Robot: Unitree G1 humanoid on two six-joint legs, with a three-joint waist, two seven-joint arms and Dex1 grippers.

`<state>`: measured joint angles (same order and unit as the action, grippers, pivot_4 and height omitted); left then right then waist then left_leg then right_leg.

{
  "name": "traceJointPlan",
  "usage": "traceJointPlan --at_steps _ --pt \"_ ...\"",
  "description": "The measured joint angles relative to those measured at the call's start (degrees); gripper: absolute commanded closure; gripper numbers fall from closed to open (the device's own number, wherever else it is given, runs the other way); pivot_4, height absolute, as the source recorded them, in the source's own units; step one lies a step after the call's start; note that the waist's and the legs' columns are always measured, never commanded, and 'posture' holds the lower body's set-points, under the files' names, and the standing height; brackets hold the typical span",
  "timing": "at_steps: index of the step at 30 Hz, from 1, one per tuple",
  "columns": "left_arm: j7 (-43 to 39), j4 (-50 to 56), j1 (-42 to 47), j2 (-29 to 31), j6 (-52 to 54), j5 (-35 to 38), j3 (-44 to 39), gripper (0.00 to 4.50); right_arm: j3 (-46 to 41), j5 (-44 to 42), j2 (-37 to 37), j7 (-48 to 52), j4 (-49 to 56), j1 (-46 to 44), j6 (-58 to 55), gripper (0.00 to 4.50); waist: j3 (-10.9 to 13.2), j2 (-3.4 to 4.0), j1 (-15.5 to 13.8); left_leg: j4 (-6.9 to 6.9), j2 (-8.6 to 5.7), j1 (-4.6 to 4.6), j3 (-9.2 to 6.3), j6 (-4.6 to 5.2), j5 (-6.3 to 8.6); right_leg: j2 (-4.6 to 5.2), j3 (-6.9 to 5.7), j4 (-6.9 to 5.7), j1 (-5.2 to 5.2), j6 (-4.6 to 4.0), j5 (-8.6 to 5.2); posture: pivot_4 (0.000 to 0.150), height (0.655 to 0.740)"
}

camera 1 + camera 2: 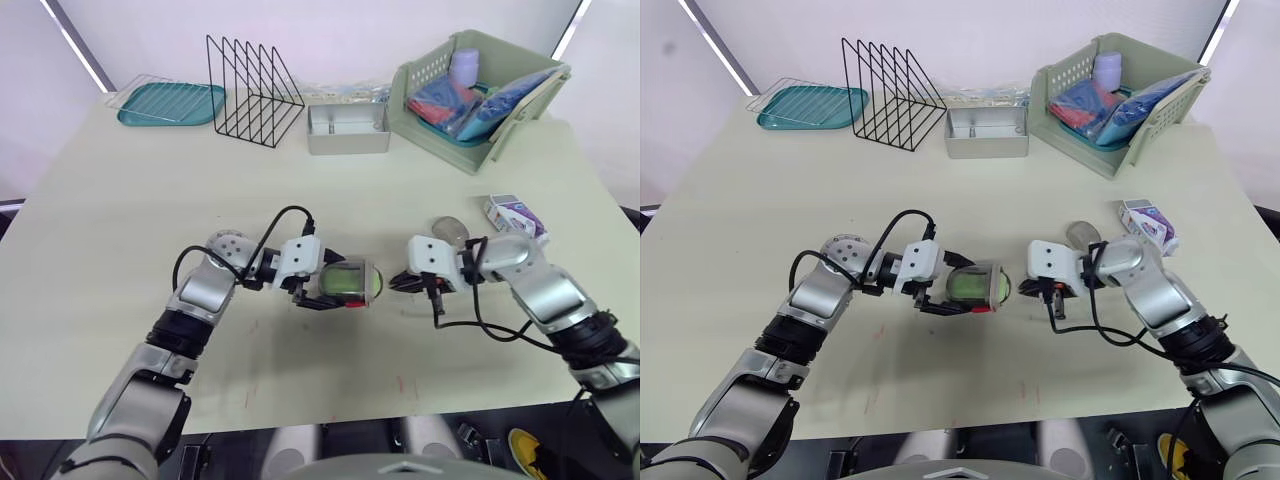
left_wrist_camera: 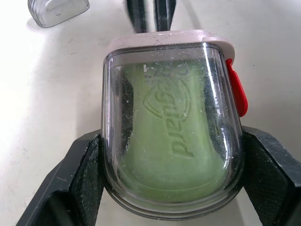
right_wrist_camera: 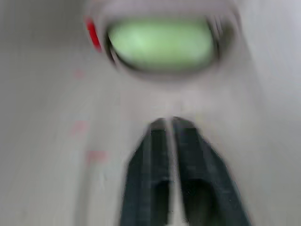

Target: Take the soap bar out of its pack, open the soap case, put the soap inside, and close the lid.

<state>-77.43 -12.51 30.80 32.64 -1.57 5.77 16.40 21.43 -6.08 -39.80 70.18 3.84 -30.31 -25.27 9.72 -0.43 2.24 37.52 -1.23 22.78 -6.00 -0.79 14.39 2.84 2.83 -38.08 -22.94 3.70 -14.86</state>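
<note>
The clear soap case (image 1: pixel 351 282) with the green soap bar (image 2: pixel 171 136) inside is held just above the table, its red latch (image 2: pixel 237 92) at one side. My left gripper (image 1: pixel 322 288) is shut on the soap case, a black finger (image 2: pixel 77 181) pressing each side. My right gripper (image 1: pixel 398 283) is shut and holds nothing, its tips a short gap to the right of the case. The case's green end (image 3: pixel 160 44) faces the right fingers (image 3: pixel 157 160). The purple and white soap pack (image 1: pixel 514 215) lies at the right, behind my right arm.
A clear cap (image 1: pixel 452 230) lies near the right arm. At the back stand a teal tray (image 1: pixel 172 103), a black wire rack (image 1: pixel 255 93), a metal tin (image 1: pixel 347 130) and a green basket (image 1: pixel 480 95) of items.
</note>
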Motion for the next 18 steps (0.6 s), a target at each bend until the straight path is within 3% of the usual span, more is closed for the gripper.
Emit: traceJointPlan --at_steps 5,12,18 --pt "0.0 0.8 -0.9 0.2 0.0 0.5 0.0 1.05 -3.3 -7.7 -3.2 4.0 1.0 1.9 -11.4 0.05 0.0 0.00 0.1 0.00 0.01 -0.01 0.00 0.00 0.00 0.00 0.01 -0.01 0.00 0.00 0.00 0.150 0.7400" --pt "1.1 1.4 -1.6 0.1 -0.3 1.2 -0.1 1.05 -10.0 -24.3 -1.9 2.8 1.8 1.5 -43.6 0.05 0.0 0.00 -0.1 0.00 0.01 0.01 -0.02 0.01 0.00 0.00 0.00 -0.01 0.00 0.00 0.00 0.150 0.7400" --pt "2.6 2.9 -1.7 -0.5 -0.6 1.3 -0.3 1.05 -15.8 -32.2 4.2 -3.1 0.4 -0.5 -59.6 0.05 0.0 -0.01 0.0 -0.01 0.01 0.01 -0.01 0.01 0.00 -0.01 0.00 -0.01 0.00 0.00 0.00 0.150 0.7400"
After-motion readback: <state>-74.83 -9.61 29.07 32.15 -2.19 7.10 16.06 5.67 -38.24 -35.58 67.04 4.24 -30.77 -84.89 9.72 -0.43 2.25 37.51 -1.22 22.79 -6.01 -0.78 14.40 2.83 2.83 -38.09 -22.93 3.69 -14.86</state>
